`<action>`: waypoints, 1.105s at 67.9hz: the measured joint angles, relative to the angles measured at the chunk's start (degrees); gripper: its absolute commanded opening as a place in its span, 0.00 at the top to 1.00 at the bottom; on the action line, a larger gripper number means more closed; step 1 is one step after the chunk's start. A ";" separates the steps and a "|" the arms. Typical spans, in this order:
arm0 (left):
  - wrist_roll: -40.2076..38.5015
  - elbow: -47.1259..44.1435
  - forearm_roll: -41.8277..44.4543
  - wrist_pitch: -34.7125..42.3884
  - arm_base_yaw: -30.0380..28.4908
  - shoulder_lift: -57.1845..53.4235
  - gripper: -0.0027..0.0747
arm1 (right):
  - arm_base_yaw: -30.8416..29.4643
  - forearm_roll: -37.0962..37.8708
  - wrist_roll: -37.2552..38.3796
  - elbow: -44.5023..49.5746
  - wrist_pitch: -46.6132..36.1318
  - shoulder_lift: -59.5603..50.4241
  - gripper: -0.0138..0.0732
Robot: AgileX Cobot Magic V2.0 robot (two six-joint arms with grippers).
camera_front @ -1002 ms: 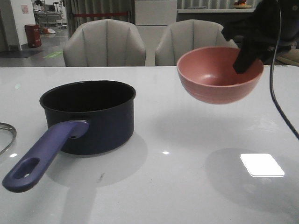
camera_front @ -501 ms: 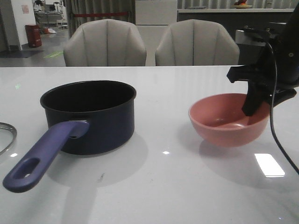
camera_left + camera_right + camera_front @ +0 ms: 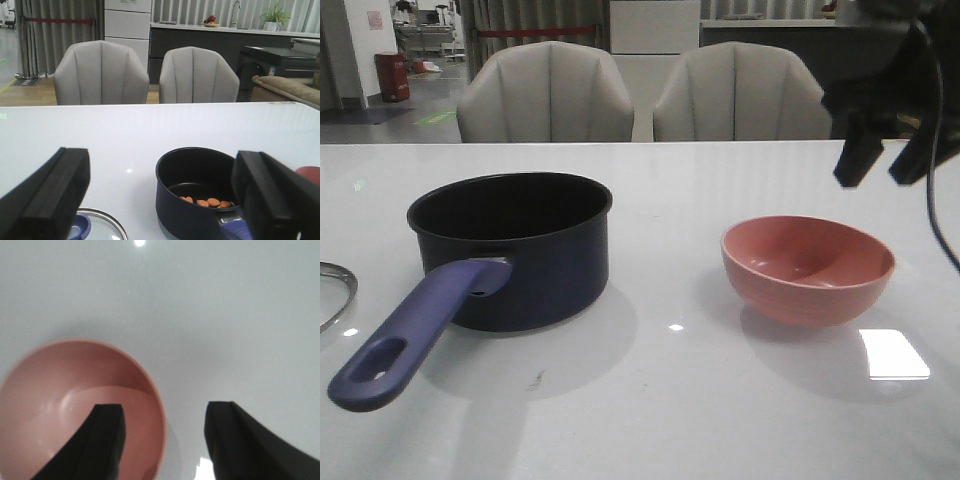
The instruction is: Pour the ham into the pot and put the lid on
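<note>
Lid: glass, fragile, slippery rim; I'd take it by the knob. Left gripper spread, empty. Right gripper released above the bowl.

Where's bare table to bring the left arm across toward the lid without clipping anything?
Bare patches: the strip between the pot and the pink bowl, the near edge in front of both, and the far side toward the chairs. It is tight at the left edge, where the pot's handle runs toward the lid.
</note>
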State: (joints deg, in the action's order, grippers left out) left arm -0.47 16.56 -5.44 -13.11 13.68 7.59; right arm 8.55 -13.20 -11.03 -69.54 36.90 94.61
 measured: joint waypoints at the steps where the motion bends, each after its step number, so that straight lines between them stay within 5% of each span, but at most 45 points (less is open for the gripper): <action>1: 0.00 0.00 0.00 0.04 0.00 0.00 0.19 | 0.00 0.11 0.00 0.00 0.00 -0.46 0.30; 23: 0.00 0.00 0.00 0.13 0.00 0.00 0.19 | 4.53 0.47 -0.48 8.95 -9.48 -24.77 0.30; 49: 0.00 0.00 0.00 0.17 0.00 0.00 0.19 | 5.52 0.47 -0.60 31.72 -21.82 -55.26 0.30; 75: 0.00 0.00 0.00 0.45 0.00 0.00 0.19 | 5.52 0.47 -0.60 53.91 -24.88 -85.12 0.30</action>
State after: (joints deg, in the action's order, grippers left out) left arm -0.47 16.56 -5.44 -12.66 13.68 7.59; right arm 14.07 -12.73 -11.63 -15.62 12.02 9.49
